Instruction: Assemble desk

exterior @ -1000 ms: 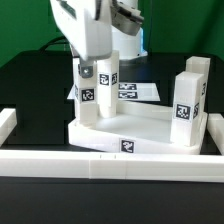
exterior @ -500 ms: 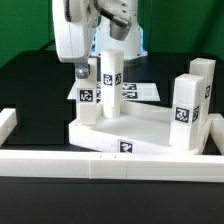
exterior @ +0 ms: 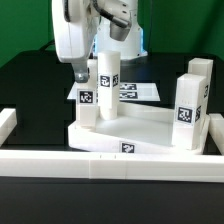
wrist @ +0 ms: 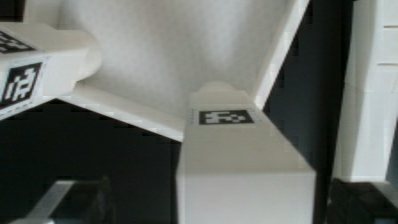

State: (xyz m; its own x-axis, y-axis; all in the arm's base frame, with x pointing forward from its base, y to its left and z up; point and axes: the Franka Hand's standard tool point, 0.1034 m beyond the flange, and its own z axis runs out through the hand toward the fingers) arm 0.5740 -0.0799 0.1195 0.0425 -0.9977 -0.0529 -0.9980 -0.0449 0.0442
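Observation:
The desk top [exterior: 130, 128] lies flat on the black table, a tag on its front rim. Several white legs stand upright on it: one at the exterior view's left [exterior: 88, 100], a tall one in the middle [exterior: 107, 85], and two at the right [exterior: 185, 100]. My gripper [exterior: 107, 48] hangs at the left leg's top. In the wrist view that leg [wrist: 240, 170], with its tag, runs between my fingers [wrist: 63, 200], with dark gaps on both sides. My gripper [wrist: 217, 208] is open around the leg and does not hold it. The desk top [wrist: 160, 55] shows beyond.
White border rails frame the table at the front [exterior: 110, 162], the exterior view's left [exterior: 8, 120] and right [exterior: 214, 130]. The marker board [exterior: 140, 92] lies flat behind the desk top. The arm's white body [exterior: 72, 35] looms above the left leg.
The arm has turned, baring more of the middle leg. That leg stays upright on the desk top. The other legs have shifted slightly with the desk top.

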